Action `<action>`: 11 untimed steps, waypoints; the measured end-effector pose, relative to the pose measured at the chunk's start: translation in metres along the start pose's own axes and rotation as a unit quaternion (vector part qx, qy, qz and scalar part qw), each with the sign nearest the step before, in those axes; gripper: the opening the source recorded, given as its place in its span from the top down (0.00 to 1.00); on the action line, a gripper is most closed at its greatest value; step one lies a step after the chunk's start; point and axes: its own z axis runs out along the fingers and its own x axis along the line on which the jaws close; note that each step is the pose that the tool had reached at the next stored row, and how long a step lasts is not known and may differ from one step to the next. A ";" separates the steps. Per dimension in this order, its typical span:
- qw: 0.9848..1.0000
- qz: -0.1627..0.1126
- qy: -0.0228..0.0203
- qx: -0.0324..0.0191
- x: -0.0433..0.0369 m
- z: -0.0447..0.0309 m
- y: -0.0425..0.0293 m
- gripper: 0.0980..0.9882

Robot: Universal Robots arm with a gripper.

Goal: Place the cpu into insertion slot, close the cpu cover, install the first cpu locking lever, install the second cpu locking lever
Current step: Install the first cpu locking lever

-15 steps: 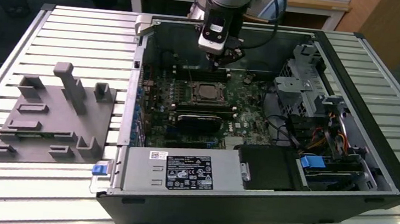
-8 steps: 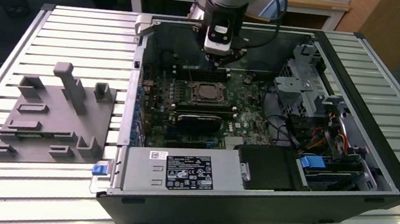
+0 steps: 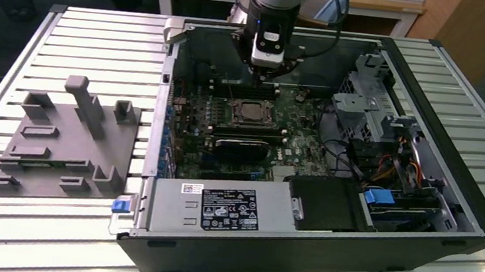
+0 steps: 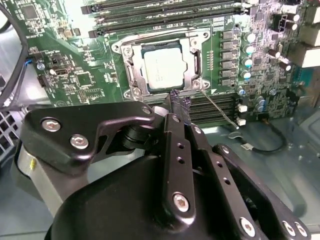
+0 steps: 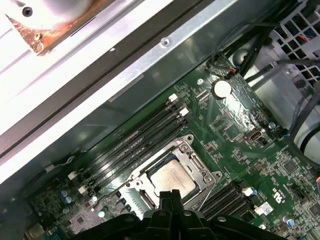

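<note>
The cpu lies in the insertion slot on the green board, its pale metal face up; it also shows in the first wrist view. The silver cpu cover lies flat around it as a frame. A thin locking lever sticks out slantwise from the socket's corner, unlatched. My gripper hovers just beside the socket's edge, fingers pressed together and holding nothing. In the exterior view the gripper hangs above the board, just behind the socket.
The open computer case lies on a slatted metal table. Long black memory slots flank the socket. A black heatsink block sits in front of it. A grey fixture stands at the exterior view's left. Cables and drive bays crowd the right.
</note>
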 end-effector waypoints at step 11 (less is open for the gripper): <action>0.997 -0.074 0.003 0.003 0.0004 0.0000 -0.0003 0.99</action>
